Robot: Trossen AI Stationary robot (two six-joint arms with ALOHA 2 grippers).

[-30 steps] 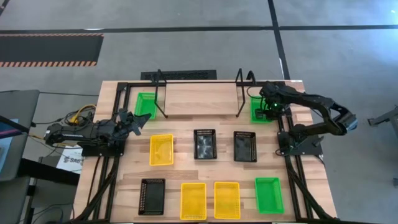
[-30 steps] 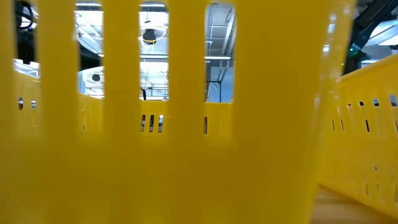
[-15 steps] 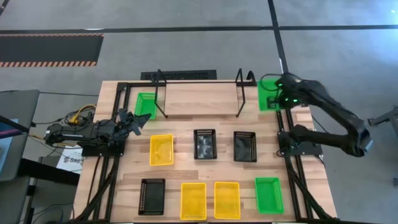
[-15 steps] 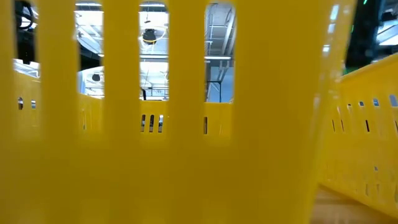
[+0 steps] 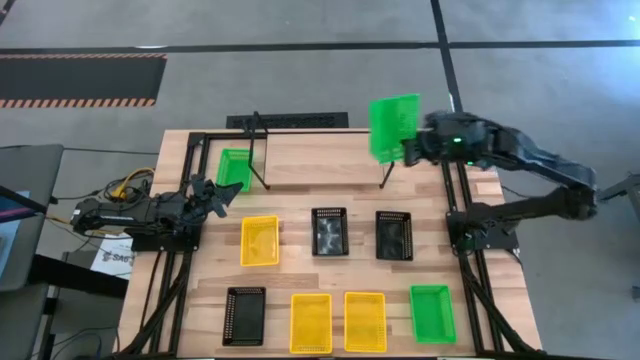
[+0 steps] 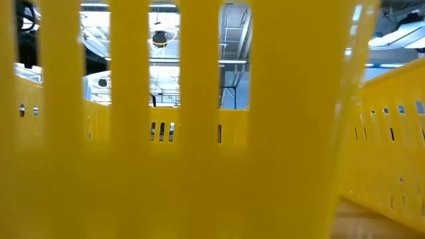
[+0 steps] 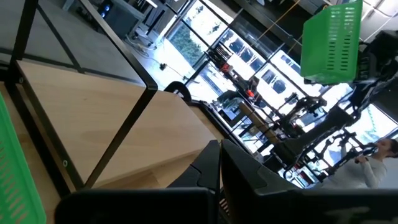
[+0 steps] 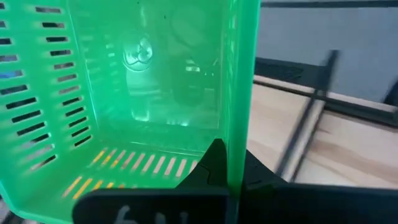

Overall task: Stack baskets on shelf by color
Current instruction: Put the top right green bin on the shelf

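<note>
Right gripper: my right gripper is pinching one wall of a green basket, fingers closed tight on the rim, and I'm holding it up in the air over the shelf's right end.
Why that grip: clamping a single thin wall lets the basket hang from my fingers; it's tipping onto its side, open face turned toward the wrist camera, as I see it.
Where it's heading: I'm judging it belongs with the other green one, so it needs carrying across the shelf.
Green basket by the shelf: a second green basket is sitting at the shelf's left end, just outside the upright loop there.
Third green: another green basket is lying flat near the table's front right corner.
Left gripper: my left gripper is resting closed and empty near the left green basket, waiting.
Yellow baskets: one yellow basket is lying mid-left, and two yellow ones are sitting side by side at the front.
Black baskets: two black baskets are lying in the middle row, and one black basket is at the front left.
Held basket's look: bright translucent green plastic, rectangular, slotted sides, light glinting on its floor.
Handling: I'm guessing it's light and a bit flexible, so it may swing on a one-wall pinch.
</note>
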